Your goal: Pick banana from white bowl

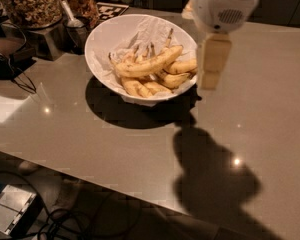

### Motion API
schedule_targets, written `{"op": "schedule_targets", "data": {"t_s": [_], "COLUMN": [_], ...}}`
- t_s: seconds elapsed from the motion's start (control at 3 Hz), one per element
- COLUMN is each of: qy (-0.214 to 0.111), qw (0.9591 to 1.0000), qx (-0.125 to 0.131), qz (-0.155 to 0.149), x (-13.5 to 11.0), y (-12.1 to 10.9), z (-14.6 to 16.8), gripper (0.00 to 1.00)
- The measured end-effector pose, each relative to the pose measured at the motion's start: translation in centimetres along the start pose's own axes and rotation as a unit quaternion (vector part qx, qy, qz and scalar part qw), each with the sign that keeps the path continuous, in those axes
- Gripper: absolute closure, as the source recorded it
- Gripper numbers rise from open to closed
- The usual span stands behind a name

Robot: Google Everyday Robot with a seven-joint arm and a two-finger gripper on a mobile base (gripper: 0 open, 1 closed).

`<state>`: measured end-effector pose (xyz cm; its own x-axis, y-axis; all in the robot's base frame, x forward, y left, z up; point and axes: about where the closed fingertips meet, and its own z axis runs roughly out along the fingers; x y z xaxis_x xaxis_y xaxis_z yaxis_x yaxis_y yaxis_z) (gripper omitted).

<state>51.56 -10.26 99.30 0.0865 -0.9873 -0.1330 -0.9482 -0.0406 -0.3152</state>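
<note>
A break-room snack counter: a grey countertop [115, 149] carries jars of dry snacks [30, 4], a scoop [70, 16] and a white bowl [97, 41] of bananas [150, 64]. The gripper [209, 81] hangs beside the bowl's rim.

One white bowl [101, 36] holds about six bananas [149, 64]; one hand [210, 80] hangs beside it.

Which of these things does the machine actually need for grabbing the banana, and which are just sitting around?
Needed: long banana, white bowl, claw hanging by the bowl's right rim.
Lying about: shorter bananas, snack jar, metal cup, grey box below.
</note>
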Motion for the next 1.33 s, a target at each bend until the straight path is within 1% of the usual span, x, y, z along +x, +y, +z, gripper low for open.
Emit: {"op": "schedule_targets", "data": {"t_s": [0.33, 0.67, 1.0, 1.33], "qy": [-0.008, -0.015, -0.020, -0.021], "qw": [0.9991, 0.9977, 0.9968, 0.9962], "qx": [-0.013, -0.026, -0.036, -0.042], "qz": [-0.039, -0.060, -0.069, -0.074], "x": [-3.2, -5.1, -6.4, -7.1], "y": [-3.2, -5.2, -6.6, -7.8], "z": [2.3, 4.1, 5.4, 6.5], "gripper": [0.00, 0.00, 0.06, 0.17]}}
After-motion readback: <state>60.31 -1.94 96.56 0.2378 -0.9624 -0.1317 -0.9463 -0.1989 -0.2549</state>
